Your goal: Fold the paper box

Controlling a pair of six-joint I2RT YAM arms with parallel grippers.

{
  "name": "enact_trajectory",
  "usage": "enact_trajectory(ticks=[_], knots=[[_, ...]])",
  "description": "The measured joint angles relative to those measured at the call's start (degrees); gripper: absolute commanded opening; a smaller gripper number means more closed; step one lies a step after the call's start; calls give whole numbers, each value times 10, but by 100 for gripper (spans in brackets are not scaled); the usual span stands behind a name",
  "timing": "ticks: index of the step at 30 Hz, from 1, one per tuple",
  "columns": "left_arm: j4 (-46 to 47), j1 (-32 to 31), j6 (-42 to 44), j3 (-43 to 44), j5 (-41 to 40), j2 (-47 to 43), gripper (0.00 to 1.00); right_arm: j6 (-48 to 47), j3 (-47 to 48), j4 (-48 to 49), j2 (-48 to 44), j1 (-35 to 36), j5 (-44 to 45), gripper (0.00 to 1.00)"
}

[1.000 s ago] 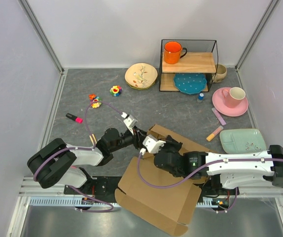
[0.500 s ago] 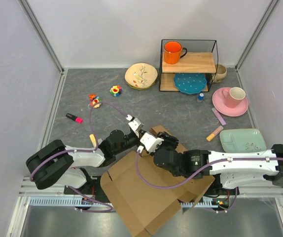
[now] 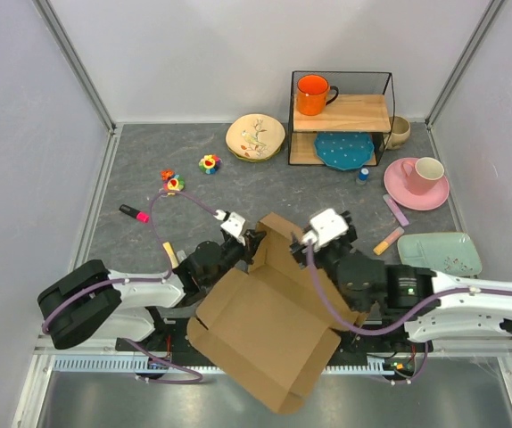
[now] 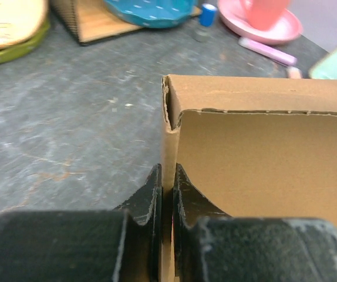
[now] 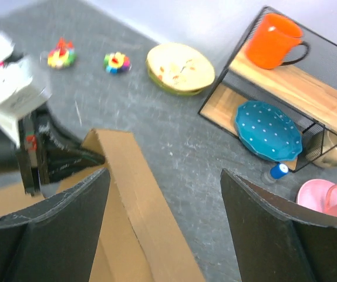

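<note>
Robotics lab test cell, white panel walls [image 3: 238, 53], aluminium frame posts [image 3: 76, 64], grey tabletop [image 3: 149, 160], wire shelf of crockery [image 3: 354, 113]

The left tool [image 4: 167, 191] pinches the paper box [image 4: 262, 170] wall.

left gripper [image 4: 167, 177] pinches the paper box [image 4: 262, 158] wall, right gripper [image 5: 164, 179] spread wide, only the left arm low.

Grey stone-look tabletop [image 3: 149, 169] w/ white walls [image 3: 238, 53]
</note>
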Motion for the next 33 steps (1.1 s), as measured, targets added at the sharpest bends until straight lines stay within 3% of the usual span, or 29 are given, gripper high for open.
enact_trajectory(ticks=[8,16,25,33], knots=[[88,-1,1,2,-172,47,2,66,35,56,-47,-50,59,82],[197,-3,43,20,-221,154,2,155,34,17,20,-139,-7,67],[280,-48,172,37,-292,221,2,216,-21,-1,-3,-209,-47,69],[276,-66,205,39,-360,214,2,263,-43,-58,-45,-228,8,76]])
